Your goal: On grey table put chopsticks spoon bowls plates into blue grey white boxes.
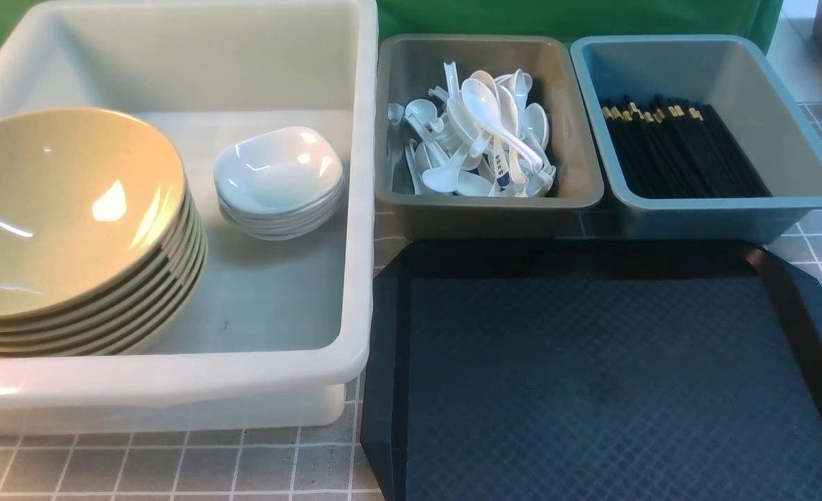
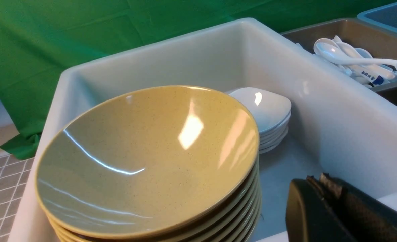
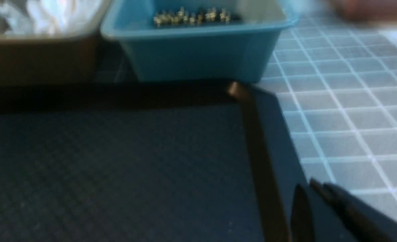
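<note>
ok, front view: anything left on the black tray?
No, the black tray shows only its bare diamond-textured surface; the chopsticks lie in the teal blue box behind it.

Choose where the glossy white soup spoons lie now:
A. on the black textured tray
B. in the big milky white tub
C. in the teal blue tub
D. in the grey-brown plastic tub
D: the glossy white soup spoons are piled inside the grey-brown plastic tub, in the front view.
</note>
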